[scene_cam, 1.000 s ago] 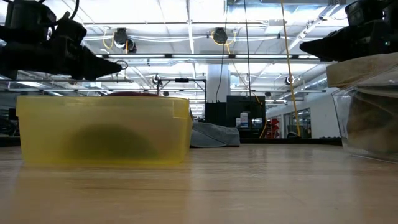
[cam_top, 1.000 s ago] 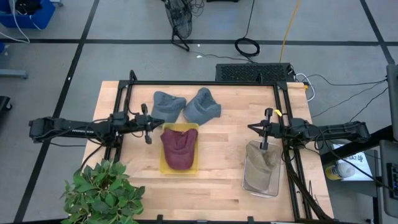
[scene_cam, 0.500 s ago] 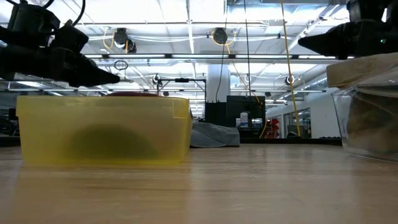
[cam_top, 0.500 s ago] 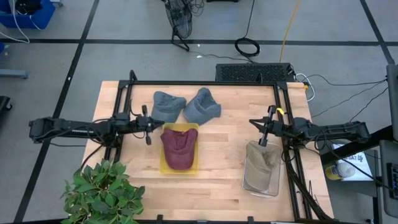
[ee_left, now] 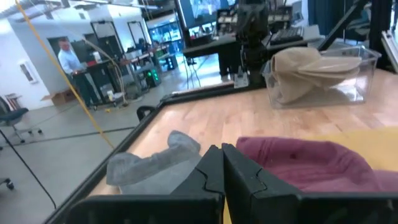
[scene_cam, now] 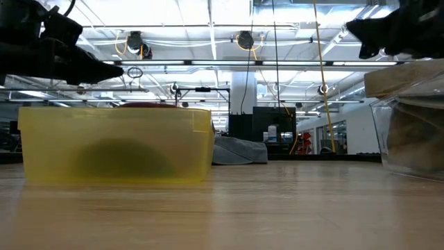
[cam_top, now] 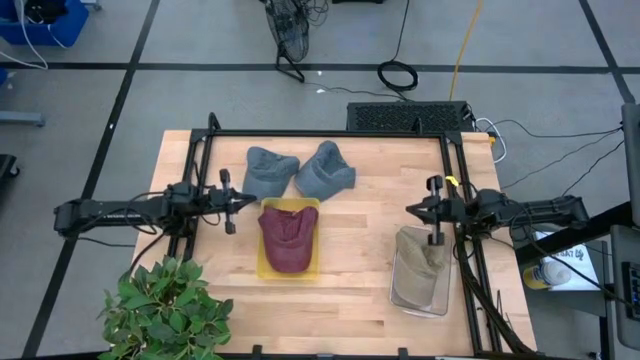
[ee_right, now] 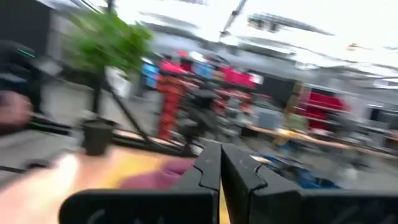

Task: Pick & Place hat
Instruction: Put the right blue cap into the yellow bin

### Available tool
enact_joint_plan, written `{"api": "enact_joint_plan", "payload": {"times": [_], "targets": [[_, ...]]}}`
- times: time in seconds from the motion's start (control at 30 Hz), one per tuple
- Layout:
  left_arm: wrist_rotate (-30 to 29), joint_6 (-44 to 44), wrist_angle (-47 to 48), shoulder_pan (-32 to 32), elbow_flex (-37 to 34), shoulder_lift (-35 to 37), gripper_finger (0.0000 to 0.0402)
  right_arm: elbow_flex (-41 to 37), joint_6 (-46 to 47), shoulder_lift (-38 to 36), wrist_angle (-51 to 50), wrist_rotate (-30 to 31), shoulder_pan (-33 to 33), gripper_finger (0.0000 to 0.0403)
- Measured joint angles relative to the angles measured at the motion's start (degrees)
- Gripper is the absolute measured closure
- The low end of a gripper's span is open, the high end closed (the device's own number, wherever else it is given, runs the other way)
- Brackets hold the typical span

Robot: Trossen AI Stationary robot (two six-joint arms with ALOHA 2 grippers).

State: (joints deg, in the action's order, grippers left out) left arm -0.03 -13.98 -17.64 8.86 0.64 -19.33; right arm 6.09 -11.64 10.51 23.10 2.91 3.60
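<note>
High view: both grippers pinched together, empty — left gripper (cam_top: 236, 201) beside the maroon hat (cam_top: 288, 238) in its yellow bin (cam_top: 262, 267), right gripper (cam_top: 421, 211) above the tan hat (cam_top: 421, 262).

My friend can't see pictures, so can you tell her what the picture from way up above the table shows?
From above, a wooden table holds a dark red hat in a yellow bin, a tan hat in a clear bin, and two grey hats lying loose. The left tool and right tool are both shut and empty, with a leafy plant at one corner.

Hat (cam_top: 288, 239) in middle tray (cam_top: 262, 268); hat (cam_top: 421, 255) in right bin (cam_top: 400, 298); two hats (cam_top: 271, 171) (cam_top: 325, 172) behind tray.
</note>
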Motion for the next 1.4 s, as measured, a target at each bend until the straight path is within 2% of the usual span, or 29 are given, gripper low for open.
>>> {"api": "enact_joint_plan", "payload": {"times": [0.07, 0.3, 0.6, 0.7, 0.8, 0.87, 1.03, 1.1, 1.23, 1.4], "targets": [[0.0, -0.1, 3.0, 0.0, 0.0, 2.1, 0.0399, 0.0, 1.2, -2.1, -0.9, -3.1, 0.0, 0.0403], [0.5, -1.0, 8.1, 0.0, 0.0, 7.4, 0.0399, 0.0, 1.5, -10.4, -9.7, -3.0, 0.0, 0.0403], [1.1, -1.1, 9.4, 0.0, 0.0, 8.5, 0.0400, 0.0, 0.7, -10.2, -10.6, -2.6, 0.0, 0.0403], [1.2, -1.0, 8.9, 0.0, 0.0, 8.5, 0.0399, 0.0, 0.7, -9.8, -10.9, 3.6, 0.0, 0.0403], [0.1, -1.0, 8.9, 0.1, 0.0, 8.5, 0.0398, 0.0, 4.8, -7.2, -8.4, 15.3, 0.0, 0.0403], [-1.5, -0.4, 8.9, 0.1, 0.0, 8.5, 0.0398, 0.1, 5.0, -3.9, -5.2, 19.0, -0.3, 0.0403], [-1.9, 1.6, 8.9, 0.1, 0.0, 8.5, 0.0397, 8.0, 8.6, 8.7, -4.2, 19.7, -4.3, 0.0403], [-2.0, 2.1, 8.9, 0.1, 0.0, 8.5, 0.0397, 14.3, 11.0, 15.4, -6.7, 18.5, -6.7, 0.0403], [-2.0, 2.1, 8.0, 0.1, 0.0, 8.5, 0.0397, 30.0, 13.3, 31.9, -16.9, 11.9, -11.9, 0.0403], [-2.0, 2.4, 6.4, 0.1, 0.0, 8.5, 0.0396, 52.1, 15.8, 54.2, -34.8, 7.1, -20.8, 0.0403]]}}
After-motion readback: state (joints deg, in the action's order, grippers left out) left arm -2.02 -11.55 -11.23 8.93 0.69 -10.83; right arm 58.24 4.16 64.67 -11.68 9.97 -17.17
